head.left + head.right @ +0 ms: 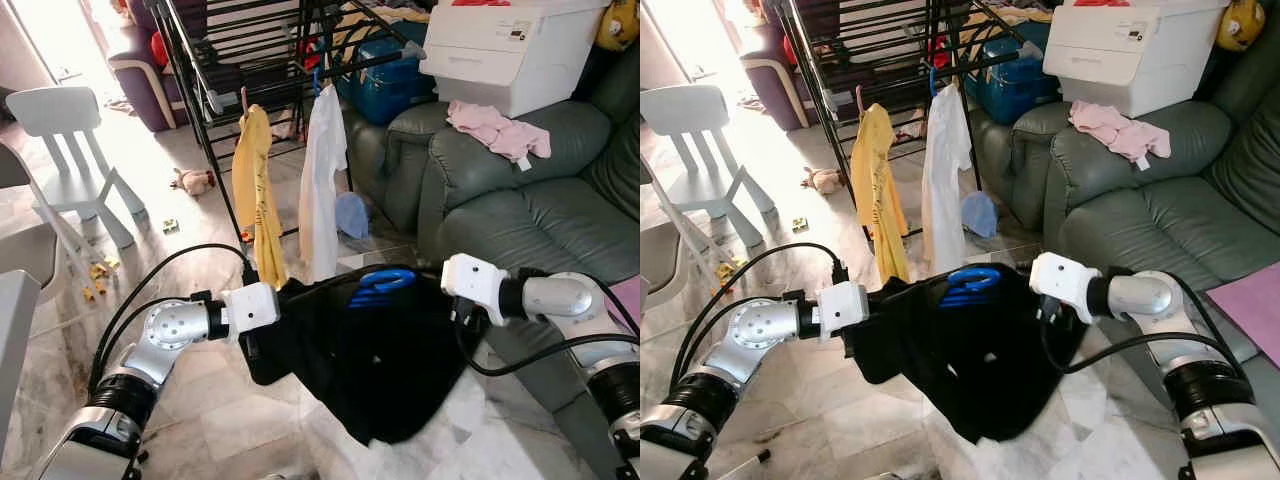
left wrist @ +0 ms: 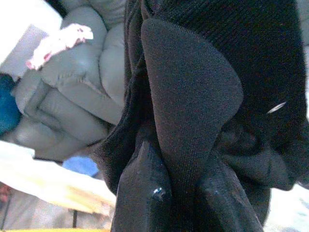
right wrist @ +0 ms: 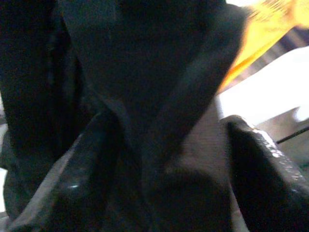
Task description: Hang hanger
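Observation:
A black garment (image 1: pixel 380 370) hangs stretched between my two grippers, low in front of me. A blue hanger (image 1: pixel 378 283) pokes out at its top edge, partly wrapped in the cloth. My left gripper (image 2: pixel 178 159) is shut on a fold of the black cloth at the garment's left side (image 1: pixel 262 335). At the garment's right side, my right gripper (image 3: pixel 169 140) has black cloth bunched between its fingers (image 1: pixel 462 318). Behind stands a black drying rack (image 1: pixel 250 60), with a yellow garment (image 1: pixel 258 190) and a white garment (image 1: pixel 322 170) hanging from it.
A grey-green sofa (image 1: pixel 520 210) stands close on the right, with pink clothes (image 1: pixel 495 128) and a white box (image 1: pixel 510 50) on it. A blue crate (image 1: pixel 385 80) sits behind the rack. A pale child's chair (image 1: pixel 70 150) and small toys (image 1: pixel 193 181) are on the marble floor at left.

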Robot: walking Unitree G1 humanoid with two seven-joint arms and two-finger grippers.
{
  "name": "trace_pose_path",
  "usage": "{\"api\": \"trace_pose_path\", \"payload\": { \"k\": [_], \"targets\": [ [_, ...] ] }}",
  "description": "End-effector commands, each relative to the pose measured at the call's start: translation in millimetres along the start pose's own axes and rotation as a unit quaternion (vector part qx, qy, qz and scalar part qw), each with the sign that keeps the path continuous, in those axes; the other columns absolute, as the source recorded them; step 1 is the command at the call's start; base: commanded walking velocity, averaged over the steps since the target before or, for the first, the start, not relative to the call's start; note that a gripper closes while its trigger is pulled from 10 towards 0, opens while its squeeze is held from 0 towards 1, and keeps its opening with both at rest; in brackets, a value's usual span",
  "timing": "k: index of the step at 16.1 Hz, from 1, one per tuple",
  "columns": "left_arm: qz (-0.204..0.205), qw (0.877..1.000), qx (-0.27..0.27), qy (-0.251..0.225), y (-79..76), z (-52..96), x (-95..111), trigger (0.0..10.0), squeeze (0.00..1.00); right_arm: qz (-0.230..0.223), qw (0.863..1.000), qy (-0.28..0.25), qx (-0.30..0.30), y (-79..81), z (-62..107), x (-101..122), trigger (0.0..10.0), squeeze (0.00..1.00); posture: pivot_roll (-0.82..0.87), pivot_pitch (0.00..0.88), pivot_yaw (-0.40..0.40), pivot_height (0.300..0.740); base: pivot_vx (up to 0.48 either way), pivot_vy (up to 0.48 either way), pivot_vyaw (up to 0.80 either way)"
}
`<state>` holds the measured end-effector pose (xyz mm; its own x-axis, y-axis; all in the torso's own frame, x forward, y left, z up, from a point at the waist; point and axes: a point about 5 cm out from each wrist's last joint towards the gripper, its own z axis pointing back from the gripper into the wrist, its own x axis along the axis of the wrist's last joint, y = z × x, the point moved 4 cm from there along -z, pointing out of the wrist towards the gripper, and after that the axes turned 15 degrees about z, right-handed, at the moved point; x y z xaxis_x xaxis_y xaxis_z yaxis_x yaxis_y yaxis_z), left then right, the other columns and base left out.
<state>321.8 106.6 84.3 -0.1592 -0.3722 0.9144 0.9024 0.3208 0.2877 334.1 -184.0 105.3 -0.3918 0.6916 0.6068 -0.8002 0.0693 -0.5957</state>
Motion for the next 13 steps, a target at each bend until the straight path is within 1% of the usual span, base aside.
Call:
{"api": "trace_pose_path", "payload": {
  "k": [1, 3, 4, 10, 13],
  "targets": [
    [-0.008, 1.0, 0.004, -0.024, 2.7, 1.6, 9, 0.0, 0.0, -0.003, 1.0, -0.006, 0.021, 0.0, 1.0, 2, 0.0, 0.0, -0.15, 0.0, 0.09, 0.74, 0.0, 0.0, 0.0],
    [-0.009, 1.0, 0.004, -0.026, 3.3, 0.7, 11, 0.0, 0.0, -0.011, 0.999, 0.004, 0.042, 7.5, 3.2, -5, 0.0, 0.0, -0.15, 0.0, 0.09, 0.74, 0.0, 0.0, 0.0],
    [-0.009, 1.0, 0.003, -0.028, 3.3, 0.6, 11, 0.0, 0.0, -0.014, 0.999, 0.006, 0.045, 8.9, 4.0, -8, 0.0, 0.0, -0.15, 0.0, 0.09, 0.74, 0.0, 0.0, 0.0],
    [-0.008, 1.0, 0.003, -0.028, 3.7, -0.4, 12, 0.0, 0.0, -0.024, 0.998, -0.002, 0.051, 10.8, 1.8, -7, 0.0, 0.0, -0.15, 0.0, 0.088, 0.74, 0.0, 0.0, 0.0],
    [-0.002, 1.0, 0.007, -0.023, 5.2, 0.4, 10, 0.0, 0.0, -0.028, 0.999, -0.003, 0.044, 8.4, -0.8, -6, 0.0, 0.0, -0.15, 0.0, 0.084, 0.74, 0.0, 0.0, 0.0]
  ]
}}
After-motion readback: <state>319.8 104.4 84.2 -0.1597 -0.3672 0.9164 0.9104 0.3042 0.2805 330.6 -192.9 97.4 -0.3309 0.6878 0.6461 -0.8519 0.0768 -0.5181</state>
